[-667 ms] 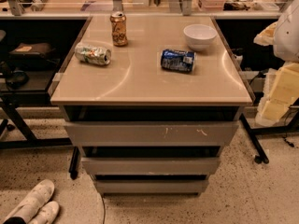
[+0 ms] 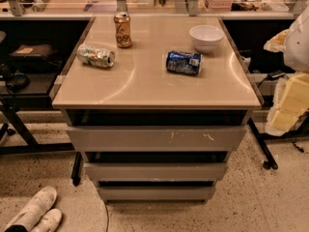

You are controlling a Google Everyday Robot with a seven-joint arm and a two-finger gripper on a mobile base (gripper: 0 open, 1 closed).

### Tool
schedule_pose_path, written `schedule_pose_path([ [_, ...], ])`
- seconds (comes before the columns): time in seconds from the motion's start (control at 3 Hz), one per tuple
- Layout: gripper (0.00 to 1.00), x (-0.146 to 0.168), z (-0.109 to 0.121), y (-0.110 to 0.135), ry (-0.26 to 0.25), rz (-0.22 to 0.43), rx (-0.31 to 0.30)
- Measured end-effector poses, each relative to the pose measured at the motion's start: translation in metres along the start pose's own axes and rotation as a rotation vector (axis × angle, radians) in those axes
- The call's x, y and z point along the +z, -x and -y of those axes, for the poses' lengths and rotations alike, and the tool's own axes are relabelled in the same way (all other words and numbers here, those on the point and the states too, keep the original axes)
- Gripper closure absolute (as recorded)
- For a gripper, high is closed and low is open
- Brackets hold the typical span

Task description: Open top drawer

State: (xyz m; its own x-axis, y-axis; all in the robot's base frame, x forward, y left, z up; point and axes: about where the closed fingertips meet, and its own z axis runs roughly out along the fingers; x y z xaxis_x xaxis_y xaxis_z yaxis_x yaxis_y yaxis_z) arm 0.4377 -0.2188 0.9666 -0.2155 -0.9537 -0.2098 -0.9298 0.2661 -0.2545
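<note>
The top drawer (image 2: 154,138) is the widest grey front, just under the beige tabletop (image 2: 145,81), with small white scratch marks right of centre. A dark gap shows above it, and nothing of its inside shows. Two narrower grey drawer fronts (image 2: 155,172) sit below it. My gripper (image 2: 289,100) is the pale yellow and white shape at the right edge of the view. It is higher than the tabletop, right of the cabinet and apart from the drawer.
On the tabletop stand an upright orange can (image 2: 123,29) and a white bowl (image 2: 206,36), with a crushed can (image 2: 95,55) and a blue can (image 2: 184,62) lying down. Black-framed tables flank the cabinet. White shoes (image 2: 34,214) are on the floor at front left.
</note>
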Motion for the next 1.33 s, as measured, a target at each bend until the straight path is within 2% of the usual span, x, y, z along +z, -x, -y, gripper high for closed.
schedule_pose_path([
  [0.33,0.00,0.026,-0.009,-0.011,0.003,0.034,-0.025],
  [0.67,0.00,0.067,-0.022,-0.022,0.022,0.087,-0.067],
  [1.0,0.00,0.102,-0.035,-0.035,0.055,0.109,-0.093],
  [1.33,0.00,0.102,-0.035,-0.035,0.055,0.109,-0.093],
])
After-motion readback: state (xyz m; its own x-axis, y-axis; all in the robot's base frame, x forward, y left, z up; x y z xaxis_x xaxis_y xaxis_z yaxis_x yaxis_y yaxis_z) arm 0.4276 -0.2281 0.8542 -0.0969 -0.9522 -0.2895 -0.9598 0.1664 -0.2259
